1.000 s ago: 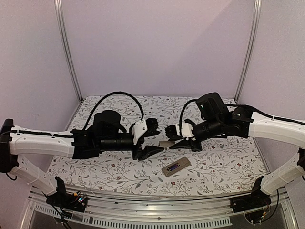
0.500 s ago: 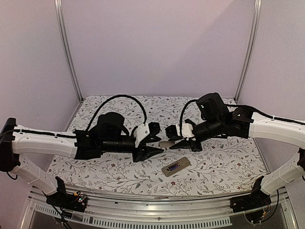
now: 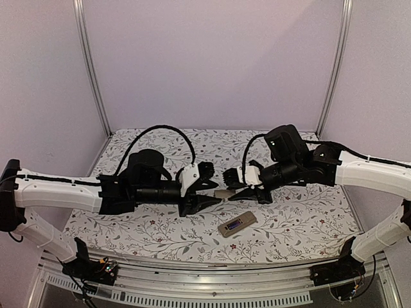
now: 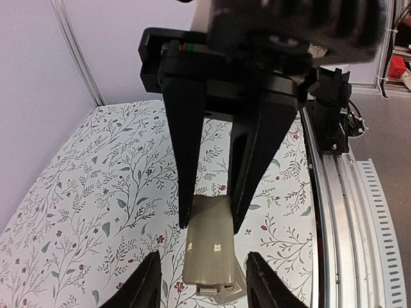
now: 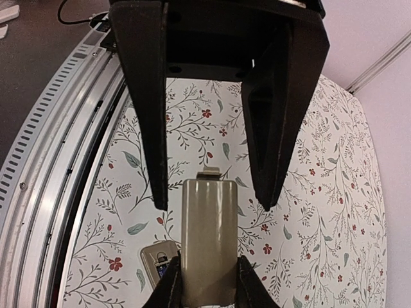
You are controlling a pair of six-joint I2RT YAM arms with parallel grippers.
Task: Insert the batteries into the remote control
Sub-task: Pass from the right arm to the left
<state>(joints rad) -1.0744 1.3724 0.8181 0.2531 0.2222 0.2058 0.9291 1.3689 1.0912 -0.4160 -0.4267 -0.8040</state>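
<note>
The remote control (image 3: 237,224) lies flat on the floral-patterned table (image 3: 308,218), near the front edge and slightly right of centre. Its back is up, so its button face rests against the table surface and the pictures do not show it. Both arms reach inward and meet above the table, just behind the remote control and clear of it. Between them hangs a tan panel (image 5: 209,224), a flat rectangular piece with a small tab (image 5: 209,172) at one end, held above the cloth. The right gripper (image 5: 207,260) is clenched on the near end of this panel. In the right wrist view both of its fingers press against the panel's long edges. The left gripper (image 4: 202,269) is positioned around the opposite end of the same panel with its jaws released. In both wrist views a strip of floral cloth is visible between each left finger and the panel edge, so no contact is made on that side. The panel therefore hangs from the right gripper alone, with its long axis running from one gripper toward the other. In the right wrist view a corner of the remote control shows on the table directly below the panel.
</note>
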